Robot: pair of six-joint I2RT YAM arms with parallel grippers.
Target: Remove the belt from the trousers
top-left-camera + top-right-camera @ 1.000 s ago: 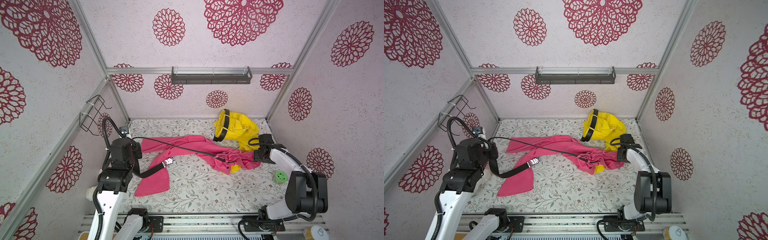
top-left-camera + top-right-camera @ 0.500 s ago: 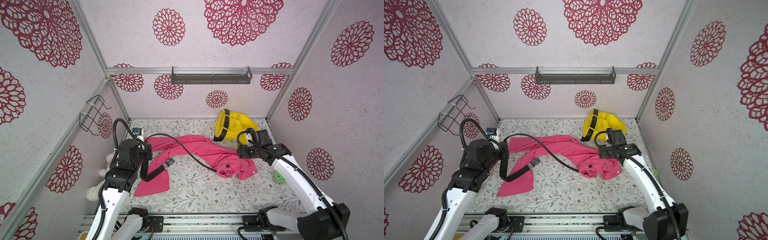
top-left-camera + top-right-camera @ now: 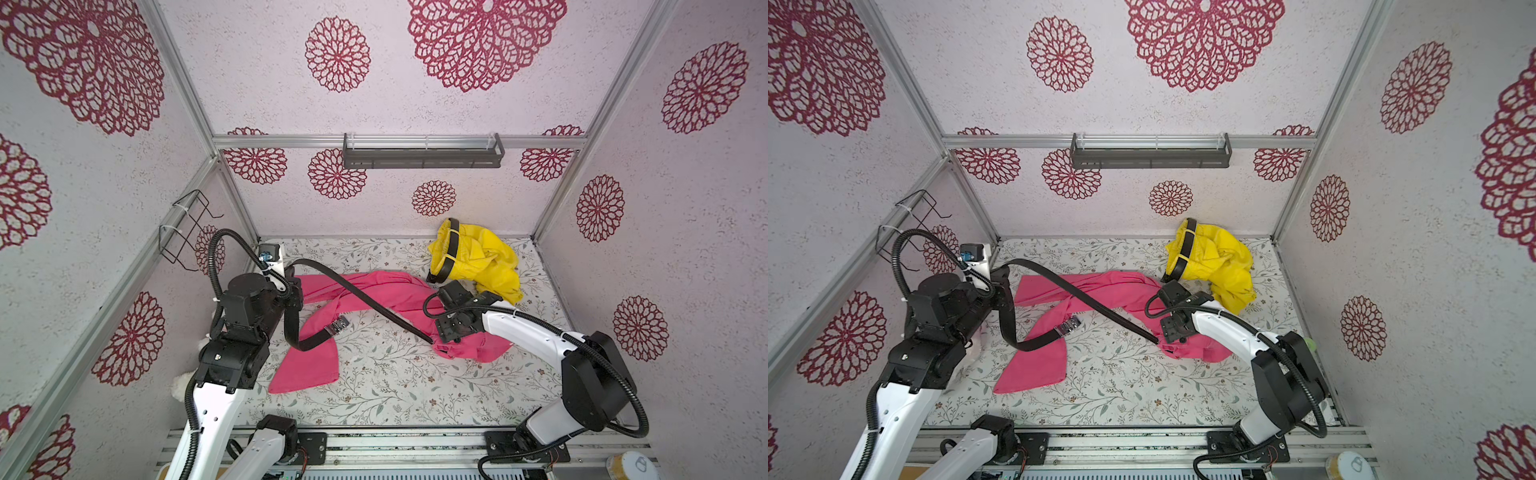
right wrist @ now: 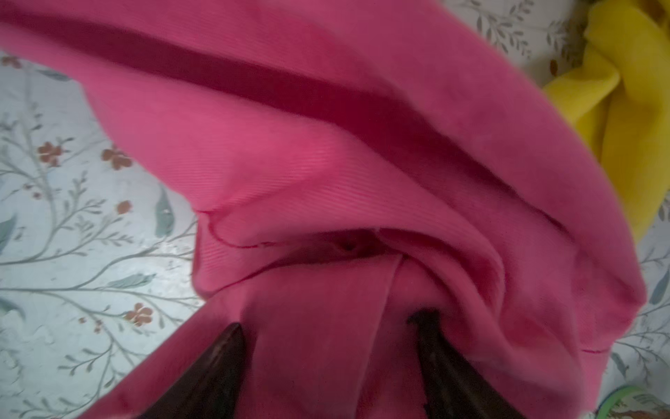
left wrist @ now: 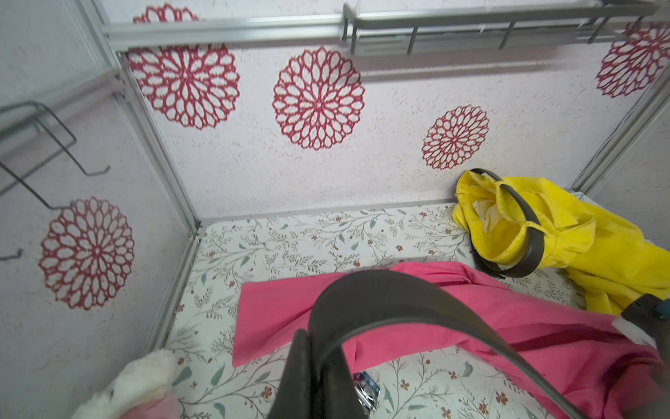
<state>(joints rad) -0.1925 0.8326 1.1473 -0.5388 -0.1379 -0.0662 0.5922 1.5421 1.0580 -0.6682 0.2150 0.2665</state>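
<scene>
Where the left gripper (image 3: pixel 294 293) stands raised near the left wall, its jaws are pressed together on the black belt (image 3: pixel 374 303), gripping it partway along its length. From this grip, one run of the belt drops in a loop to the silver buckle (image 3: pixel 337 325), which rests at the edge of a trouser leg. The other run arches over and slopes down across the pink trousers (image 3: pixel 309 368) to its tip, just beside the right gripper (image 4: pixel 326 326). The right fingers (image 4: pixel 221 359) stand spread, with a fold of the bunched waistband between them. Whether the tip is threaded through a loop cannot be told. The pink trousers lie on the floral table (image 3: pixel 395 395), and yellow trousers (image 3: pixel 486 262) lie near the back wall.
</scene>
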